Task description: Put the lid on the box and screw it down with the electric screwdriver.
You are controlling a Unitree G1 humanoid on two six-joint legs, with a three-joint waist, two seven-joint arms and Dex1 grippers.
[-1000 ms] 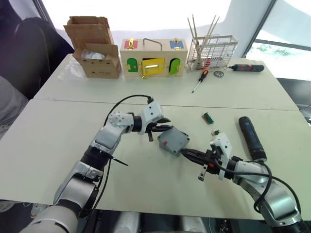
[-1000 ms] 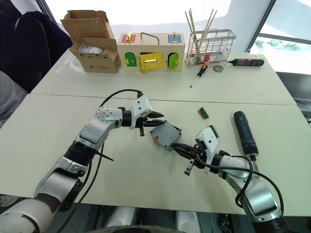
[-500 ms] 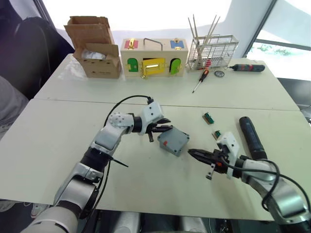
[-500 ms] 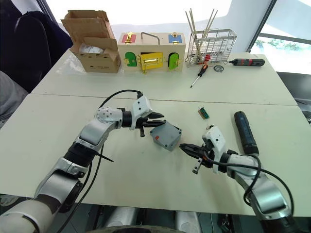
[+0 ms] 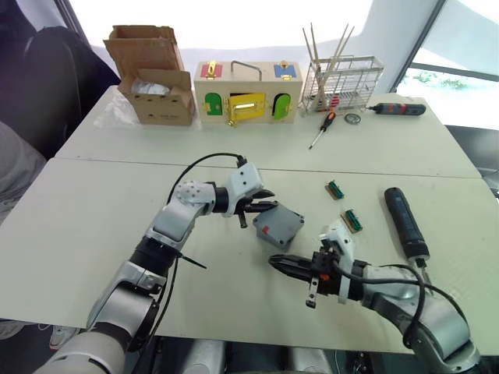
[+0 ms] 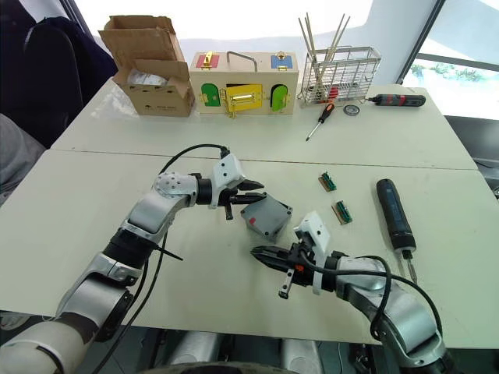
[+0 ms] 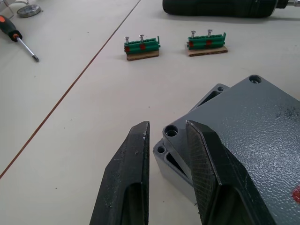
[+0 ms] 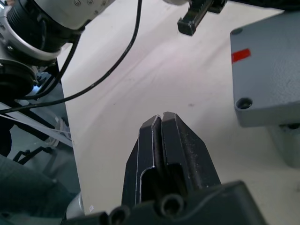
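On the table: one box, two green screw strips

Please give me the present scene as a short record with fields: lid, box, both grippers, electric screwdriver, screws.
lid: lies on the box, turned askew, corners not aligned
box: on the table, corners of its rim exposed
left gripper: at a corner of the lid
right gripper: shut, empty, near the table in front of the box
electric screwdriver: lying on the table at the robot's right, untouched
screws: standing in two green strips
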